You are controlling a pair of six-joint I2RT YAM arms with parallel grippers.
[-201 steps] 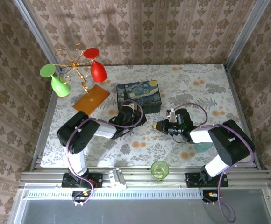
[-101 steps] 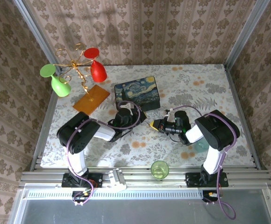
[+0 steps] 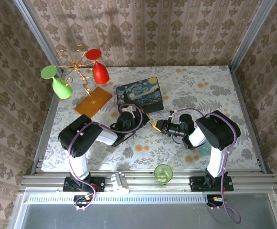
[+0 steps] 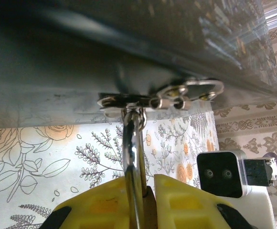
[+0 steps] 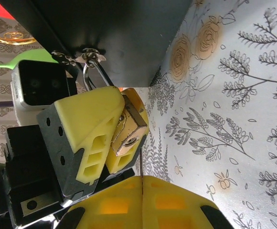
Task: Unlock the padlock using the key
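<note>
R tool [image 5: 142, 191]: yellow pads pressed flat together, no gap. The thin dark-silvery key is prob. pinched in that seam, too small to tell. Just ahead of it is the tiny brass padlock w/ thin silver U-shackle [image 5: 130, 138], its bottom face turned toward R tool. L tool [image 5: 111, 143] is clamped narrow on the padlock body. The shackle is threaded thru the silver clasp [image 5: 88, 56] on the front of the dark painted box [image 3: 141, 95].

Step, as I read it: lining key up w/ keyhole, not yet inserted. Next needs a fine, straight push, then a twist while L tool holds firm.

Room: box wall and L tool's fingers crowd the padlock, so little side play. The floral counter [image 5: 234, 119] lies open behind R tool for backing off. The green cup [image 3: 163, 172] is well apart at the near edge.
</note>
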